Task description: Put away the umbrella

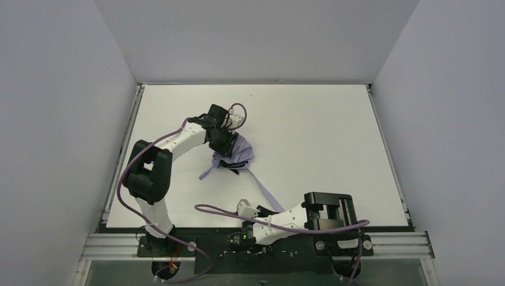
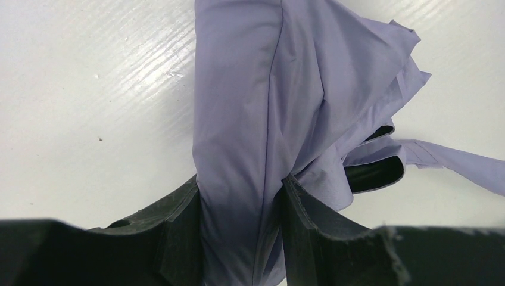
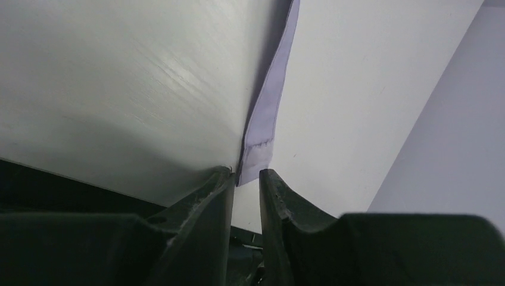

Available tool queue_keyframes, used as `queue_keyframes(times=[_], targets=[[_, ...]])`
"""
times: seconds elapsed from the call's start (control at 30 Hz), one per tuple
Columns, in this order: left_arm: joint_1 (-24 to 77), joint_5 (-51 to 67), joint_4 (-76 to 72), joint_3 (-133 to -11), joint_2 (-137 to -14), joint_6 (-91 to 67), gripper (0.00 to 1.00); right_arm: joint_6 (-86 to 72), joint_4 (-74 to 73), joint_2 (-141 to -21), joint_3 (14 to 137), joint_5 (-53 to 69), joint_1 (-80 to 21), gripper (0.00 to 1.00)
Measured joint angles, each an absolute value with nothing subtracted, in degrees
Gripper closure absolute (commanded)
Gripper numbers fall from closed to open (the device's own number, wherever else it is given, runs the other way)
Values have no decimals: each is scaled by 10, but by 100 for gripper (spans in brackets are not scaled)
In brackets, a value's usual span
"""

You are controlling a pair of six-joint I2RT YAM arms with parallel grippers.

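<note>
The umbrella — a crumpled lavender bundle — is lying left of centre on the table, and its fabric is being pinched by the left gripper. Its strap is trailing toward the near edge, where the right gripper is being held slightly parted — the strap's end is sitting just at the fingertips.
</note>
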State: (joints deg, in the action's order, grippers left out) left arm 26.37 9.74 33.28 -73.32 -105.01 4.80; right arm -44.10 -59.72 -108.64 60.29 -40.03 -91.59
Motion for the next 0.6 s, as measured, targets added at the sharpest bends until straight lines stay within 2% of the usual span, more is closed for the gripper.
queue_keyframes(times=[0.07,0.1,0.23,0.4,0.47,0.6], targets=[[263,89,325,-731,-1048,53,100,-455,-607,-1086,603,-396,-916,83],[263,87,321,-729,-1046,55,100,-461,-609,-1086,602,-394,-916,81],[269,81,309,-718,-1039,67,100,-488,-614,-1071,596,-385,-915,61],[279,72,295,-709,-1035,89,100,-516,-625,-1005,580,-385,-924,49],[284,67,290,-706,-1032,98,100,-526,-621,-943,565,-390,-929,42],[296,60,276,-697,-1028,113,100,-527,-575,-739,514,-402,-917,38]])
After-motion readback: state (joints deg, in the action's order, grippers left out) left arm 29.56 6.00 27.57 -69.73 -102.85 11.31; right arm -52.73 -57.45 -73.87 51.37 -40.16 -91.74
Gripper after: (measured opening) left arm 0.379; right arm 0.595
